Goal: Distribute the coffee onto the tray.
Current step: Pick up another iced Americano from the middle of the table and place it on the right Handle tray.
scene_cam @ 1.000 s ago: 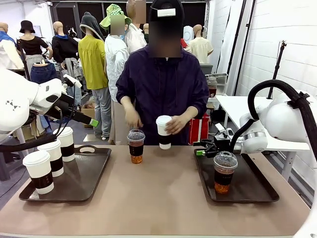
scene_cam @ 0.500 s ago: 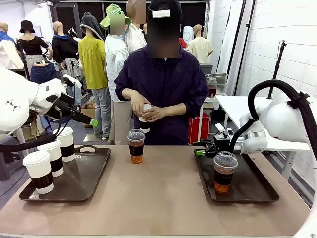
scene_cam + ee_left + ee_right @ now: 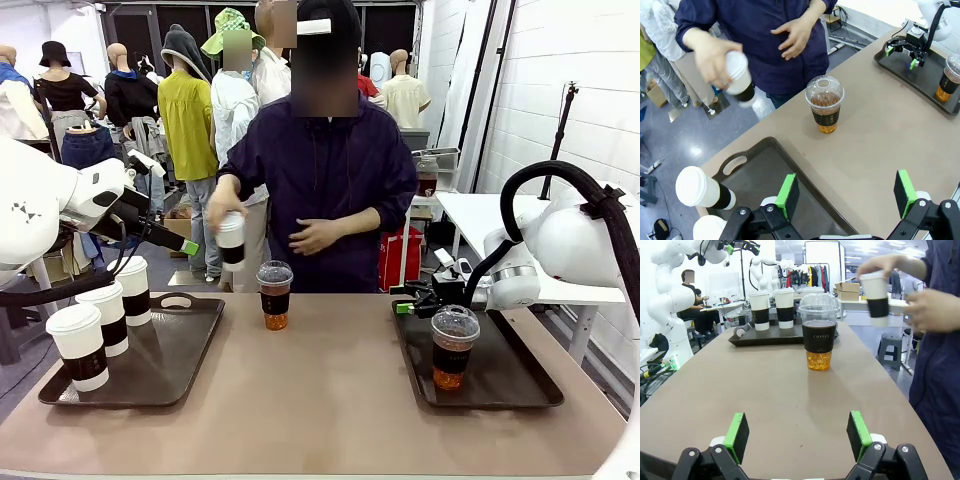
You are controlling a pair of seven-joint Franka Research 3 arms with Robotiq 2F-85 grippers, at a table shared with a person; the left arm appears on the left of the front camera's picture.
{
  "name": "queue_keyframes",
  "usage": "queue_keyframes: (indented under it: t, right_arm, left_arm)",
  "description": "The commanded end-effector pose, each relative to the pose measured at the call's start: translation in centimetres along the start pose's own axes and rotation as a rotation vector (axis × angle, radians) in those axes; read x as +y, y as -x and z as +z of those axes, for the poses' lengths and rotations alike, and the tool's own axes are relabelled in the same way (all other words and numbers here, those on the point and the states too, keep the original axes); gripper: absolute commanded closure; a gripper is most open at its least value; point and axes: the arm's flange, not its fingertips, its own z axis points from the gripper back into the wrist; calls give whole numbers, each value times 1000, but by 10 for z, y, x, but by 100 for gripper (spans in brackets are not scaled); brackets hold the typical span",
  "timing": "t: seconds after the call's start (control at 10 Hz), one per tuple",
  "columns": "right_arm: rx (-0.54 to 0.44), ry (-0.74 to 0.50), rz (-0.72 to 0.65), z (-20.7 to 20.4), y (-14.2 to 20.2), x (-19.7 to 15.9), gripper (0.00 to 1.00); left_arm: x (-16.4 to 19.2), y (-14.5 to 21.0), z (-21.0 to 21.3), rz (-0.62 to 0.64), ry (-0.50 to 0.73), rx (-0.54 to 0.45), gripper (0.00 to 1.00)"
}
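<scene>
Lettering on the dark sleeves is too small for me to read from the front. In that view three white paper cups (image 3: pixel 105 318) stand on the left tray (image 3: pixel 175 365). One clear dome-lidded cup (image 3: pixel 274 294) of amber drink stands on the bare table (image 3: pixel 320 400) between the trays, towards the far edge. A second clear cup (image 3: pixel 454 346) stands on the right tray (image 3: pixel 515 375). The person's hand (image 3: pixel 222 205) holds a fourth white cup (image 3: pixel 231 243) in the air, up and left of the clear dome-lidded cup.

From the left wrist I look down on things. My left gripper (image 3: pixel 846 192) is spread wide with nothing between its green pads, above the left tray's inner edge. The held cup is tilted and blurred. The dome lid's top opening shows from above, but the sleeve print stays unreadable.

From the right wrist I look low across the table. My right gripper (image 3: pixel 797 436) is also spread wide and empty. Here the clear dome-lidded cup faces me and its sleeve reads "COFFEE" in pale capitals. Three white paper cups stand on the left tray beyond it, and I can make out no print on their sleeves
</scene>
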Motion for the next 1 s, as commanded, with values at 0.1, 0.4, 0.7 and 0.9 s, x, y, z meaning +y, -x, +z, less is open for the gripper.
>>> queue_keyframes:
  t: [0.1, 0.4, 0.7, 0.9]
  right_arm:
    - [-4, -3, 1, -1, -1, 0, 0]
    - [2, -8, 3, -6, -2, -3, 0]
    - [-11, 8, 1, -7, -2, -5, 0]
    - [-24, 30, -4, -13, -4, -7, 0]
  left_arm:
    - [1, 1, 0, 6, 7, -3, 0]
    - [1, 1, 0, 6, 7, -3, 0]
    - [1, 1, 0, 6, 7, -3, 0]
    - [1, 1, 0, 6, 7, -3, 0]
